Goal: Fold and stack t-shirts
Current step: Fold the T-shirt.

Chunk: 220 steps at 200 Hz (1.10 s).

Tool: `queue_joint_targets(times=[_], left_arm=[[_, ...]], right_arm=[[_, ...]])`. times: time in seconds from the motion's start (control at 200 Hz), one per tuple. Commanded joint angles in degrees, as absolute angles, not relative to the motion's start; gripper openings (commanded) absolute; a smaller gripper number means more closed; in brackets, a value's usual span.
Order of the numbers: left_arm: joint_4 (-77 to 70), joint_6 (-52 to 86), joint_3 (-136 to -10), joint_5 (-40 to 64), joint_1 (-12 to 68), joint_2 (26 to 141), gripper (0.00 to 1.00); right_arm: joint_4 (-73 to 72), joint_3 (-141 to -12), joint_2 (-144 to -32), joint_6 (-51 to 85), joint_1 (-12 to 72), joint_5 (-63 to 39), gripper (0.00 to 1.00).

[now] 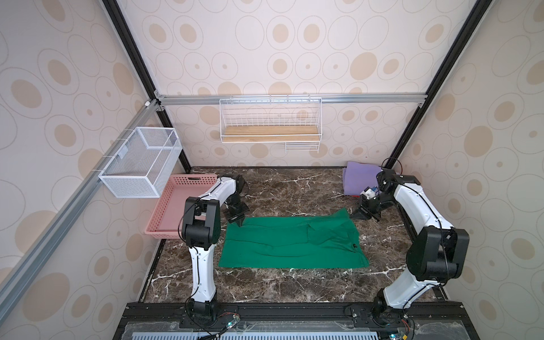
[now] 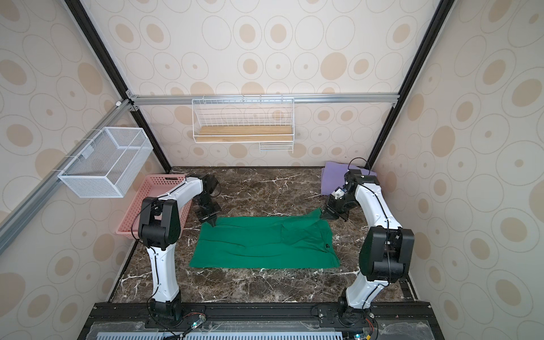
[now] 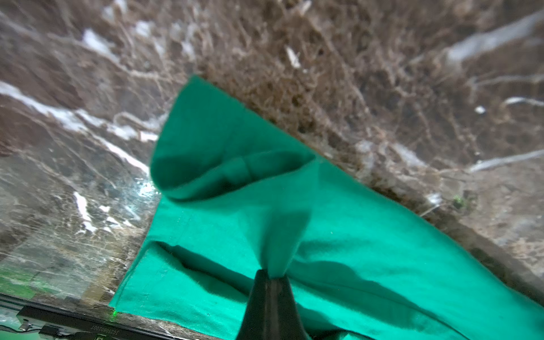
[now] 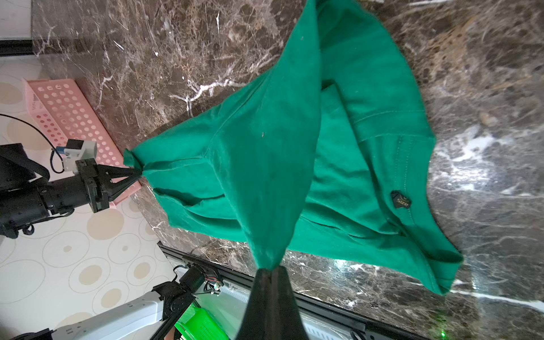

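Left gripper (image 1: 239, 222) and right gripper (image 1: 353, 215) each pinch a far corner of the green shirt (image 1: 291, 244); its long axis runs between them, along the bench (image 1: 265, 282) front

Left arm (image 1: 203, 265): rises from near left base, elbow folded, forearm reaching far, wrist angled down.
Left gripper (image 1: 239, 222): jaws pinched on green t-shirt (image 1: 279, 244), far left corner.
Right arm (image 1: 404, 287): likewise, from near right base.
Right gripper (image 1: 353, 215): jaws pinched on far right corner.
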<state>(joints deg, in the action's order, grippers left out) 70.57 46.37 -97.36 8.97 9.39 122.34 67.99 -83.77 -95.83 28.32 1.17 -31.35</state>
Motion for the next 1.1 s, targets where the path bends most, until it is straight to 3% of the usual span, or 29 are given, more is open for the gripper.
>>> queue_joint_targets(times=[0.0, 1.097], left_arm=[[72.21, 44.52, -97.35, 8.09, 9.45, 120.77, 0.00], [69.82, 43.34, -89.81, 9.16, 9.66, 120.23, 0.00]], right_arm=[[70.14, -82.01, -93.20, 27.32, 0.62, -30.36, 0.00], [68.43, -73.06, -90.36, 26.55, 0.44, -30.58, 0.00]])
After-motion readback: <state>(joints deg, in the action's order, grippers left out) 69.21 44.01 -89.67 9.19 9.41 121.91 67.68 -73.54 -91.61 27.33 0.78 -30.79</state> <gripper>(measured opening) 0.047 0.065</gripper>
